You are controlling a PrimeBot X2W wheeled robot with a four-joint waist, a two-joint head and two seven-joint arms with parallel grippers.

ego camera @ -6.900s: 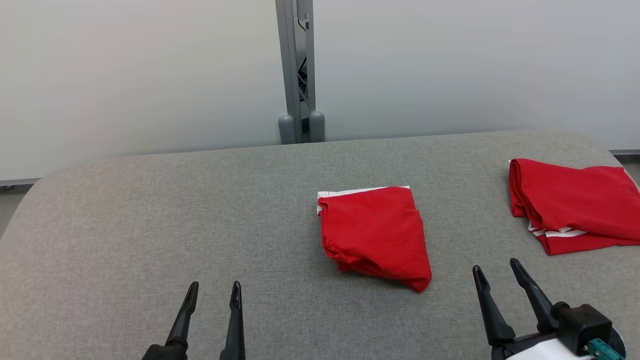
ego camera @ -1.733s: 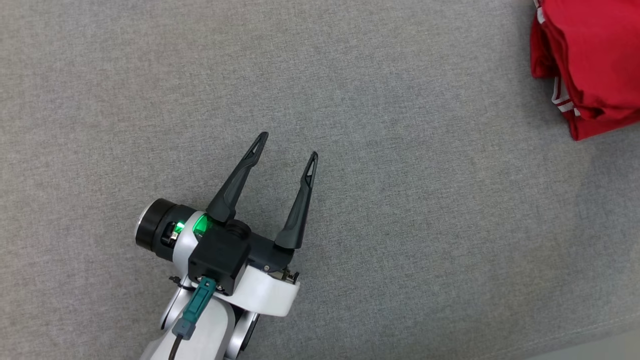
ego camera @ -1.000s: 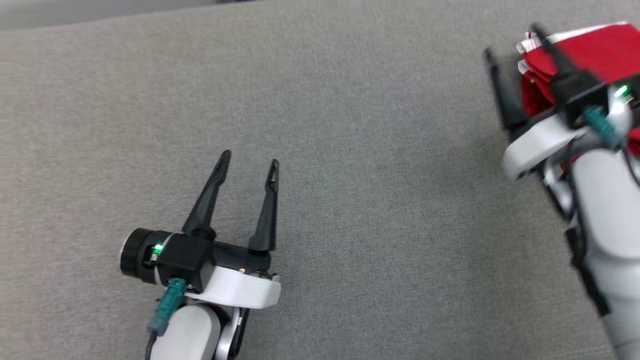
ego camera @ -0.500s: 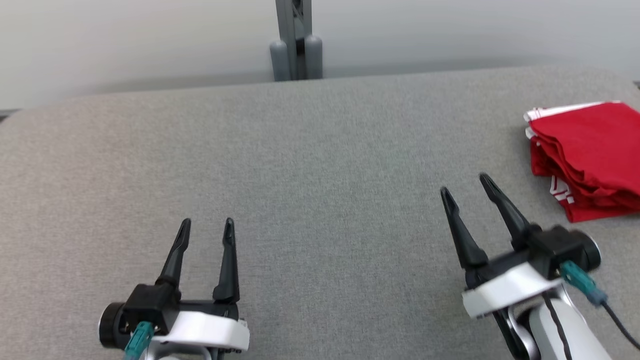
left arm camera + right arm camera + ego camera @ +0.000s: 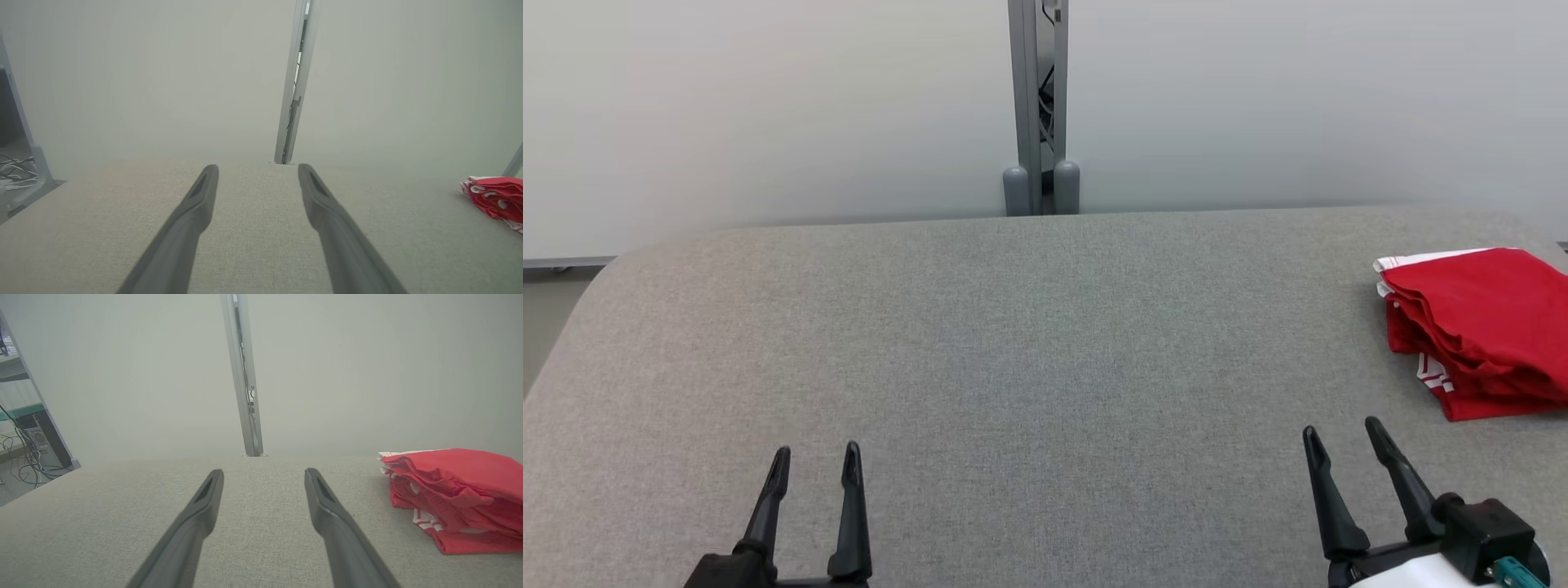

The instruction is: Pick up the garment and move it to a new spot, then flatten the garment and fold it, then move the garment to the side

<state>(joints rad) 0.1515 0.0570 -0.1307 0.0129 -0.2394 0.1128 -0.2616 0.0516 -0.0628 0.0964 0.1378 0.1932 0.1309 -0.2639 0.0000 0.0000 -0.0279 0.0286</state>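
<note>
A folded red garment (image 5: 1482, 327) with white trim lies in a stack at the far right of the grey table (image 5: 1013, 343); the right wrist view has the garment (image 5: 453, 490) at its right, and the left wrist view has the garment (image 5: 492, 196) small at its right edge. My left gripper (image 5: 817, 461) stands open at the lower left, nothing between its fingers. Low at the right, my right gripper (image 5: 1343, 437) is open too, short of the garment and to its left. In each wrist view the fingers spread wide over bare cloth: left gripper (image 5: 258, 171), right gripper (image 5: 264, 475).
A grey post (image 5: 1039, 106) rises behind the table's far edge against a pale wall. Left of the table, a shelf frame and cables (image 5: 24, 445) stand on the floor. The table's left corner (image 5: 596, 286) is rounded.
The head camera has tilted up, bringing the wall and post into view. Both grippers now show at the bottom edge, staying open. The middle garment seen earlier now lies stacked at the right.
</note>
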